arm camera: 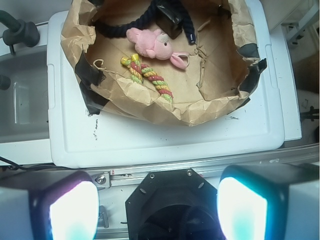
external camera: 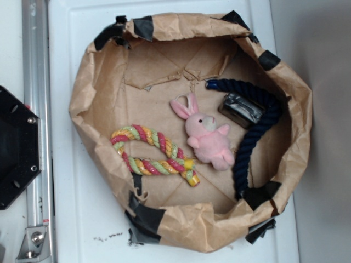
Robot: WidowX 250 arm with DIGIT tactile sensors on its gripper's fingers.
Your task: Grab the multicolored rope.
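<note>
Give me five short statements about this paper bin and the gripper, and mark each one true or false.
1. The multicolored rope lies inside the brown paper bin. True.
2. The gripper is closed on the multicolored rope. False: in the wrist view its fingers stand wide apart, well away from the bin, holding nothing.
3. The pink bunny lies between the multicolored rope and the dark blue rope. True.
4. The dark blue rope is knotted around the multicolored rope. False: they lie apart, on opposite sides of the bunny.
5. A small black object sits beside the dark blue rope. True.
</note>
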